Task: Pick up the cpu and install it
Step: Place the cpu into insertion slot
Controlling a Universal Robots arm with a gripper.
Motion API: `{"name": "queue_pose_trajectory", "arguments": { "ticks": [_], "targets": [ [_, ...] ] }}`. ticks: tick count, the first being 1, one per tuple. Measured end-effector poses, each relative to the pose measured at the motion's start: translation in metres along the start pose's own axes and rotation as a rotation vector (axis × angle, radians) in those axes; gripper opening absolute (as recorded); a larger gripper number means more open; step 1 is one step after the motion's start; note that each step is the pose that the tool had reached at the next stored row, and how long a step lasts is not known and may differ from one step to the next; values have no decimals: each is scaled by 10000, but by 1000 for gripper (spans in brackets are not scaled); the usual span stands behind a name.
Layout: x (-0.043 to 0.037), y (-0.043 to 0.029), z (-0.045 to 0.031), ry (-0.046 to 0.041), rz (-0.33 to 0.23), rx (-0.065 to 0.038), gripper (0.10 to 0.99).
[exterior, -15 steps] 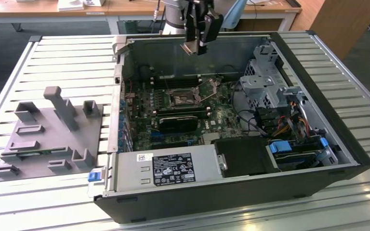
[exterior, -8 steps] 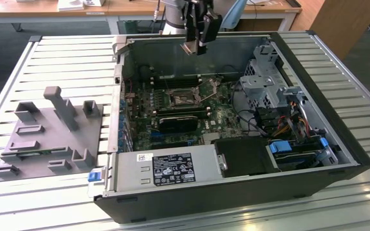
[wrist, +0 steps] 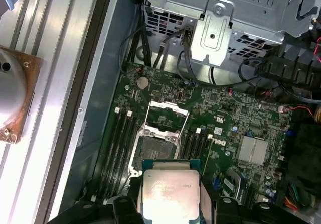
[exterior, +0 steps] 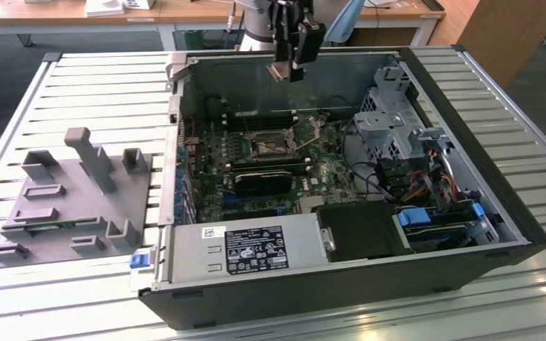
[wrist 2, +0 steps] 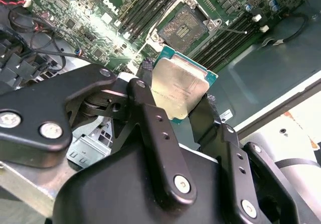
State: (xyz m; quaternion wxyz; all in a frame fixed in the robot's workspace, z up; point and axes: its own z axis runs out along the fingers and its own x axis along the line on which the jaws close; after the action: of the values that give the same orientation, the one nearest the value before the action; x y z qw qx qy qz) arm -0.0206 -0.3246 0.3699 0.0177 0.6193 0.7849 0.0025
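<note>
We hold the cpu [wrist 2: 178, 86] over the computer case [exterior: 349, 291].
Claw [exterior: 287, 69] pinching its edges, we'd keep it level and square to the socket [wrist: 156, 142].

Exterior view looks down, far off; both wrist views share the motherboard [wrist 2: 100, 3] [wrist: 225, 114]

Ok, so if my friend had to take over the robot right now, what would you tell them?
Gripper: shut on the cpu, held high over the open computer case.
Socket on the motherboard: open and empty, well clear of the cpu.
Done: cpu is picked up.
Left: cpu is not yet in the socket.
</note>
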Motion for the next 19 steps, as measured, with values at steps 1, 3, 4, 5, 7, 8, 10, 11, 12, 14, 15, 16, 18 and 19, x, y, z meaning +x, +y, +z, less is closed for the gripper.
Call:
{"name": "queue_pose_trajectory", "arguments": {
  "ticks": [1, 3, 4, 5, 7, 8, 10, 11, 12, 14, 15, 16, 18, 19],
  "targets": [
    [0, 0, 4, -3, 90, 2, 541],
    [2, -1, 14, -11, 298, 9, 541],
    [3, -2, 20, -15, 421, 12, 541],
    [3, -2, 27, -17, 569, 15, 541],
    [3, -3, 44, -26, 886, 24, 541],
    [4, -4, 53, -29, 1039, 26, 541],
    [4, -4, 67, -37, 1322, 34, 541],
    [4, -5, 73, -40, 1437, 37, 541],
    [4, -5, 79, -43, 1541, 39, 541],
    [5, -5, 88, -46, 1661, 43, 541],
    [5, -5, 92, -46, 1675, 43, 541],
    [5, -6, 99, -44, 1679, 43, 541],
    [5, -7, 112, -45, 1680, 43, 541],
    [6, -7, 121, -45, 1679, 43, 541]
  ]
}}
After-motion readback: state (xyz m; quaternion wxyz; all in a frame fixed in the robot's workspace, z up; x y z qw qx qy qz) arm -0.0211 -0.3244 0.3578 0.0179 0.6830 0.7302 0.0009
